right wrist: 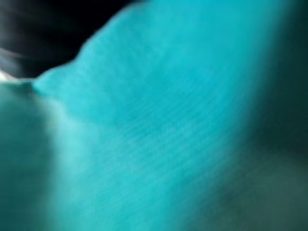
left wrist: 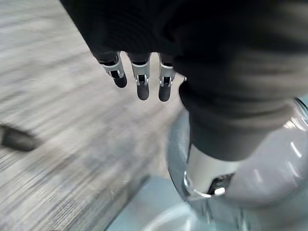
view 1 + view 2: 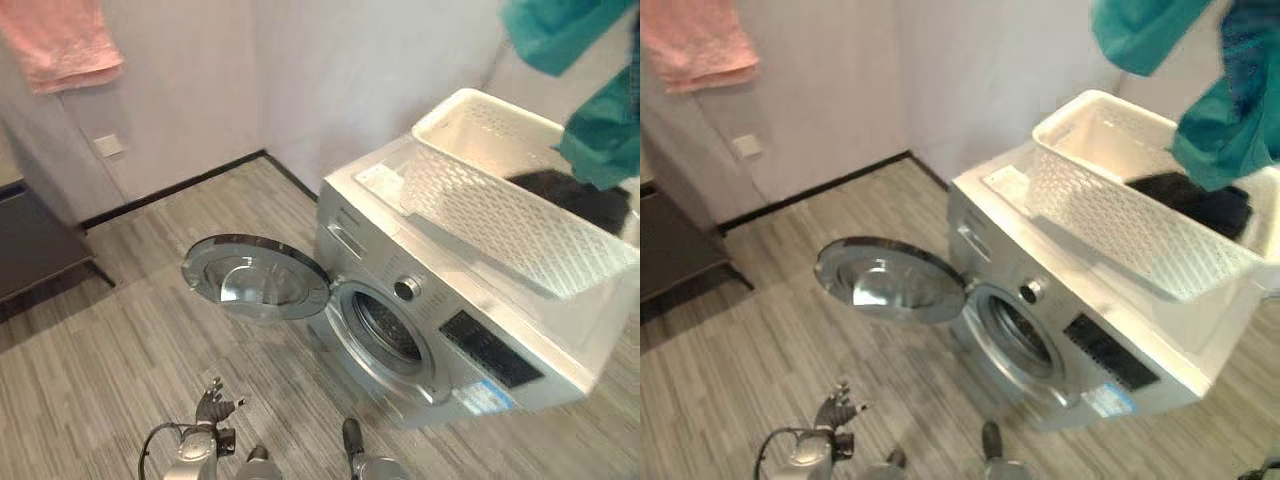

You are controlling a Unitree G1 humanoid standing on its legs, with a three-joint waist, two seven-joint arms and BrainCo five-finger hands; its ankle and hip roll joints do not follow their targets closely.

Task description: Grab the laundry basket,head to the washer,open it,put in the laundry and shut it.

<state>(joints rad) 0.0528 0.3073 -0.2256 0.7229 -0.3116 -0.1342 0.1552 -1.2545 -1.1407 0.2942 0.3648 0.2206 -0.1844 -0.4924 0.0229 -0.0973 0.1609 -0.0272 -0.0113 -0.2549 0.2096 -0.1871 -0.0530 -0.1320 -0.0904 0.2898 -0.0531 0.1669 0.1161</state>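
At about ten o'clock in the head views a pink towel [image 3: 60,42] hangs against the pale wall, with a dark cabinet [image 3: 35,245] below it at nine o'clock standing on the grey plank floor [image 3: 120,330]. Low at seven o'clock the left hand [image 3: 213,405] hangs beside the robot, fingers [image 2: 140,79] straight and relaxed, holding nothing; in its own wrist view they point down over the floor. Toward the centre the round washer door [image 3: 255,277] stands swung wide open, its glass bowl facing up, hinged at the left of the dark drum opening [image 3: 388,328]. The washer [image 3: 470,375] itself is silver, with a knob [image 3: 406,289] and a dark panel on its front at about four o'clock from the door. On top of it rests the white laundry basket [image 3: 500,215], perforated on its sides, and a black garment [image 3: 1195,200] lies inside it toward its right end. At one to two o'clock a teal garment [image 3: 600,125] is lifted in the air above the basket's right end, hanging in folds; the same teal cloth covers the right wrist view, and the right hand is curled around it.
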